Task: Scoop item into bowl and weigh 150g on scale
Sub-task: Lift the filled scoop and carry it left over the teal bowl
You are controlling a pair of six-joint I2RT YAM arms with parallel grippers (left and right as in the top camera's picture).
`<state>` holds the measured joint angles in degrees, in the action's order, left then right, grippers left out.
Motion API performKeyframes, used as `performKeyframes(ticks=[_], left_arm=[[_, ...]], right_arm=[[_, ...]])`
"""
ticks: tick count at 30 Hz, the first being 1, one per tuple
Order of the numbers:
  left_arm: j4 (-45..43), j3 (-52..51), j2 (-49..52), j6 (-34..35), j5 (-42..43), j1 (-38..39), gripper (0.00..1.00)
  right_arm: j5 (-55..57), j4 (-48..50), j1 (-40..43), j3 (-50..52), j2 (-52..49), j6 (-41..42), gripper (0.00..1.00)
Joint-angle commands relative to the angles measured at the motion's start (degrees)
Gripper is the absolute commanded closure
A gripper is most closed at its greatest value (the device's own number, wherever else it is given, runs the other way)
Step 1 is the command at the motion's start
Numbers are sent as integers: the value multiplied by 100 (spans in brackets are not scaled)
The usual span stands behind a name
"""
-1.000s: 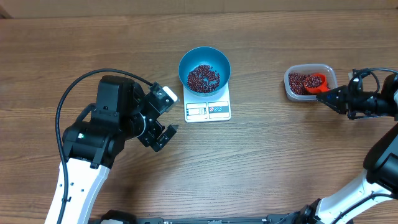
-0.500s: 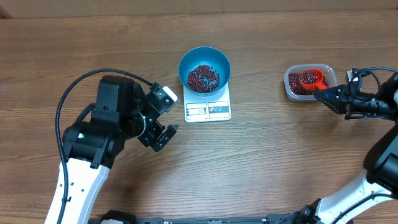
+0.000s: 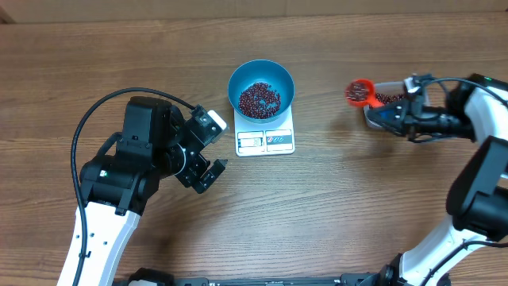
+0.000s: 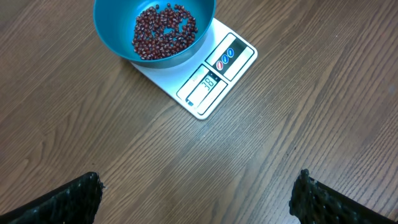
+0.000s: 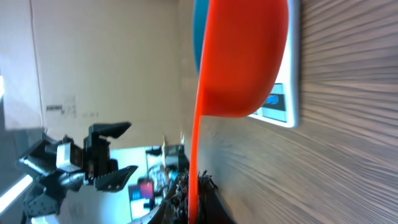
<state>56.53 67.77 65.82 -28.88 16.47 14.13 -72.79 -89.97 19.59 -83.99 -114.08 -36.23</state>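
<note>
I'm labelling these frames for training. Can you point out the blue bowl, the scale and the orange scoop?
blue bowl (image 4: 112, 18), left wrist view, bare inner wall on its left side.
scale (image 4: 209, 83), left wrist view, on its display.
orange scoop (image 5: 242, 56), right wrist view, underside of its cup.

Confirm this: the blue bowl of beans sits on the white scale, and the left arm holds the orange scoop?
No: the right gripper holds the orange scoop, as the overhead view shows. The blue bowl of beans does sit on the white scale.
</note>
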Motion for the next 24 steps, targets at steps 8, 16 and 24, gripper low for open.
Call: performKeyframes(ticks=[8, 16, 24], left_arm=[[-20, 140, 20, 61, -17, -28, 0], [-20, 140, 20, 61, -17, -28, 0], [-20, 140, 20, 61, -17, -28, 0]], right_arm=[[-866, 345, -1132, 22, -68, -101, 96], [-918, 1631, -1690, 22, -68, 1309, 96], [-341, 3386, -2225, 22, -68, 3150, 96]])
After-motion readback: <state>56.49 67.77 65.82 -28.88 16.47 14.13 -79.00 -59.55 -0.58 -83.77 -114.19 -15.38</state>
